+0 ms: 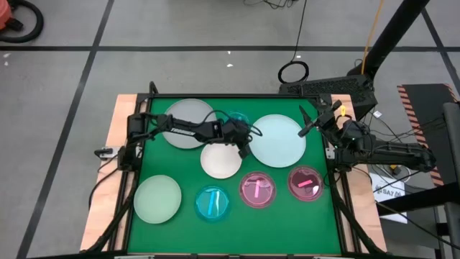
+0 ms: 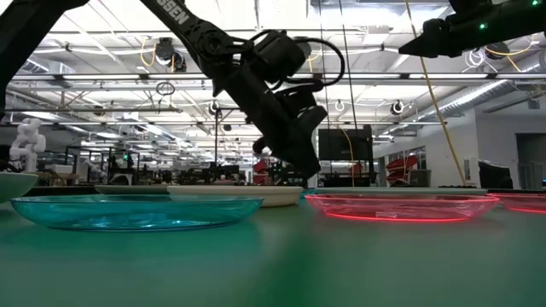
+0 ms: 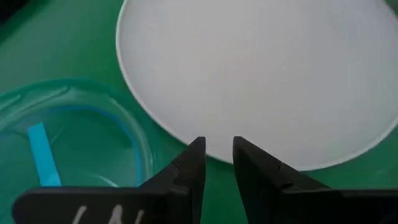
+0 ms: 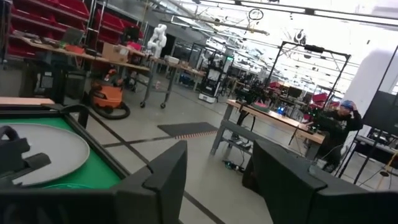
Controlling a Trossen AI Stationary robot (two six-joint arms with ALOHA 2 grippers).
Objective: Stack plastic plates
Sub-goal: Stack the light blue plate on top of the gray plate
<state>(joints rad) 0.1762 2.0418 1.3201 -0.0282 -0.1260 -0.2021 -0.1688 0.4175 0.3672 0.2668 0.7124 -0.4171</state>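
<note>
At the white plate's (image 1: 221, 160) edge the left gripper (image 1: 244, 150) hovers, fingers narrowly parted, empty — lining up a rim pinch — right gripper (image 1: 310, 124) open, parked aside.

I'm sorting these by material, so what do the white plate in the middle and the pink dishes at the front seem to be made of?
The white plate looks like opaque matte plastic: an even, dull surface with no glare in the left wrist view. The pink dishes look like thin clear-tinted plastic: the green mat shows through them, and their rims glow in the low view. Glass can't be ruled out on looks alone.
</note>
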